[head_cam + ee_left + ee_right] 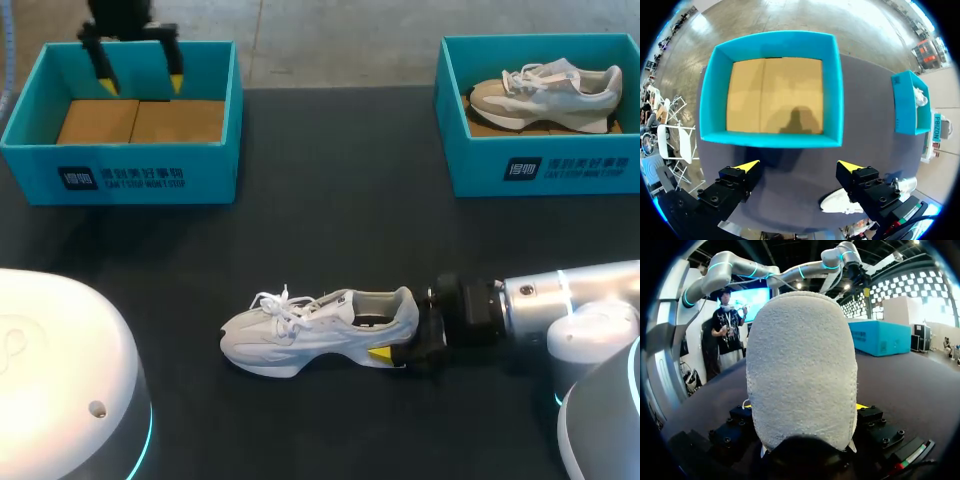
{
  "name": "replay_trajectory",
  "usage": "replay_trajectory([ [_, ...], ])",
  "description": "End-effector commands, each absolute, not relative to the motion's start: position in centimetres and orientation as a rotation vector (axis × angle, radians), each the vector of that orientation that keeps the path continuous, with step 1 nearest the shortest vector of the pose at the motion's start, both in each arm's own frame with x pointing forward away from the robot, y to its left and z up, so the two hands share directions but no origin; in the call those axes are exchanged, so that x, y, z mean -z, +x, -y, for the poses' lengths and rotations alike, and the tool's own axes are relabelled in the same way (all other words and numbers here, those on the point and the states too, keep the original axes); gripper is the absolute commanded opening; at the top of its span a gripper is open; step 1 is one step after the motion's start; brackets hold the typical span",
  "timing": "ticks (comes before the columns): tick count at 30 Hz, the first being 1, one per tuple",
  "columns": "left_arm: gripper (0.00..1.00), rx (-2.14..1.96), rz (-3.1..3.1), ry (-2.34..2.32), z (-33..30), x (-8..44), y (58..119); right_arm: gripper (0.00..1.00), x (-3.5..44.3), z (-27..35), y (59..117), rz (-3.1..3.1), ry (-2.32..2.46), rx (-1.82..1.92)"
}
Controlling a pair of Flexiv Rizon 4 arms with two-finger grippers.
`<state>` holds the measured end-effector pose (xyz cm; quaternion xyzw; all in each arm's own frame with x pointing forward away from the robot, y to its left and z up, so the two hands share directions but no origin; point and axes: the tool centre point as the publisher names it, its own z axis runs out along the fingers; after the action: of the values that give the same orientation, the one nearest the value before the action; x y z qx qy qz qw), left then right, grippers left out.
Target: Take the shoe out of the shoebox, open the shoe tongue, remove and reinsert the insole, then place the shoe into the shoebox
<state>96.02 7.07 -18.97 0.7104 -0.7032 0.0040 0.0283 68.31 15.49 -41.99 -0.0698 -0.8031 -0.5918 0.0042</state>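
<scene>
Two blue shoeboxes stand on the dark surface (330,210) in the head view. The left shoebox (210,175) shows only its cardboard floor. The left end effector (140,82) hangs high above its near side, fingers spread. The right shoebox (600,165) holds a beige shoe (545,92). A white shoe (300,330) lies on the surface between the boxes and the robot, toe to the left. The right end effector (400,335) pinches its heel; one yellow tip shows, the other is hidden.

Left wrist view: the spread fingers grip nothing, and one covers part of the white shoe.

Right wrist view: the heel fills the gap with both fingers against it, hiding most of the tips.
</scene>
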Motion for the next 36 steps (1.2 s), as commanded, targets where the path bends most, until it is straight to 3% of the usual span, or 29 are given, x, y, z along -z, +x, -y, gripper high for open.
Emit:
replay_trajectory([
  [1,1.0,-0.065,2.219,2.188,-4.1,20.0,92.4,0.0,41.9,-15.6,68.2,2.52,-0.22,1.846],
  [19,1.0,0.052,2.245,2.01,7.3,22.7,84.1,0.0,41.9,-15.6,68.2,2.52,-0.22,1.846],
  [36,1.0,0.061,2.254,2.004,7.8,23.0,83.3,0.0,41.9,-15.6,68.2,2.52,-0.22,1.846],
])
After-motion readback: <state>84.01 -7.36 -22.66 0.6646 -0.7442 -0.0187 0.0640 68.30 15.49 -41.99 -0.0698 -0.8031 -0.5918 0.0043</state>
